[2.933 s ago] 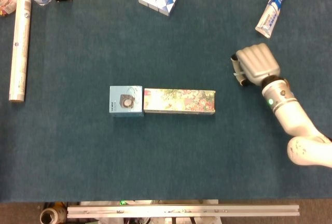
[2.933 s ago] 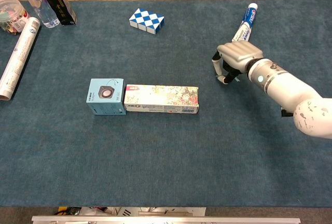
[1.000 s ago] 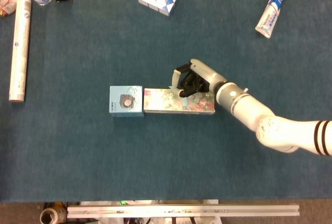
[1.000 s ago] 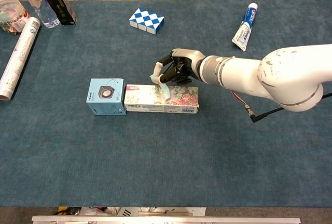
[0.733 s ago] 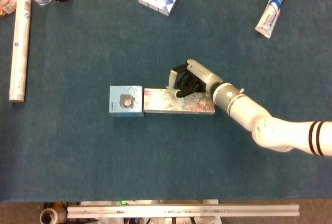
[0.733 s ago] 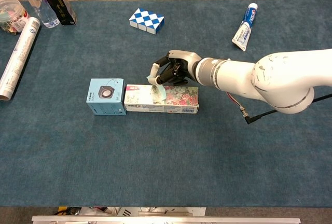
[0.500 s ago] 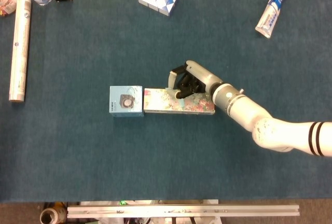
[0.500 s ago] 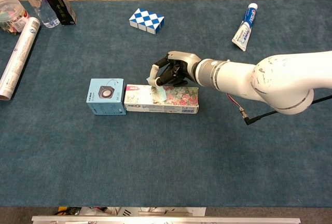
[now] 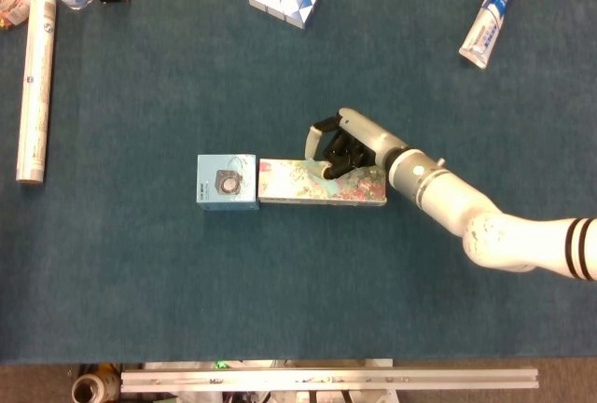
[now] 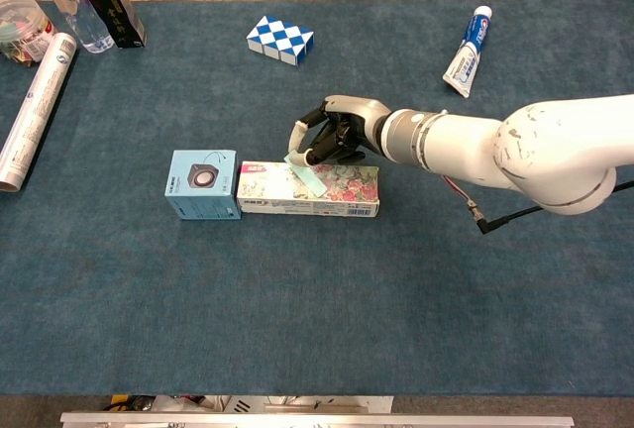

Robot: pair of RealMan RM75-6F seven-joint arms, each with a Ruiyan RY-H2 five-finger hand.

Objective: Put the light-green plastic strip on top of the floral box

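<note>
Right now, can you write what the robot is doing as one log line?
right hand: holds light-green plastic strip | strip: lower end on floral box | left hand: not in view

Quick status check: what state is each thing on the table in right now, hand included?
Right hand: over the floral box, fingers curled, touching the strip.
Light-green plastic strip: lying on the box top.
Long floral cardboard box: flat, end against the speaker box.
Light-blue square speaker box: sitting closed.
White-and-blue toothpaste tube: lying flat, capped.
Blue-and-white checkered puzzle block: folded, untouched.
</note>
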